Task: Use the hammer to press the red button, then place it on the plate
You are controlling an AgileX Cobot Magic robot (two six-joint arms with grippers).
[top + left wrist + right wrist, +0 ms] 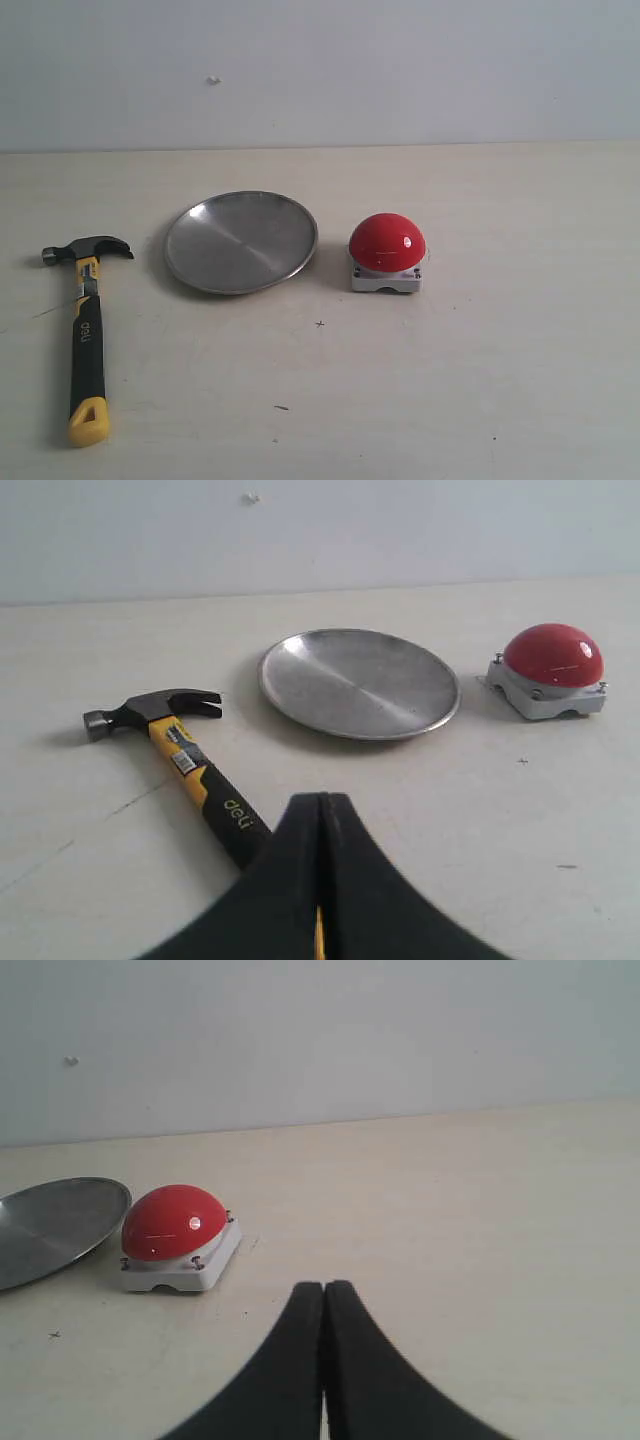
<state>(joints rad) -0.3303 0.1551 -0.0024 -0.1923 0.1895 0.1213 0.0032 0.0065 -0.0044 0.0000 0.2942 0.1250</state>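
Note:
The hammer lies flat on the table at the left, dark head away from the front edge, yellow butt toward it. In the middle rests the silver plate, and the red button on its grey base stands just right of it. No gripper shows in the exterior view. My left gripper is shut and empty, hovering over the lower part of the hammer handle, with the plate and red button beyond. My right gripper is shut and empty, apart from the red button and plate.
The pale table runs back to a plain grey wall. A few small dark specks mark the tabletop near the front.

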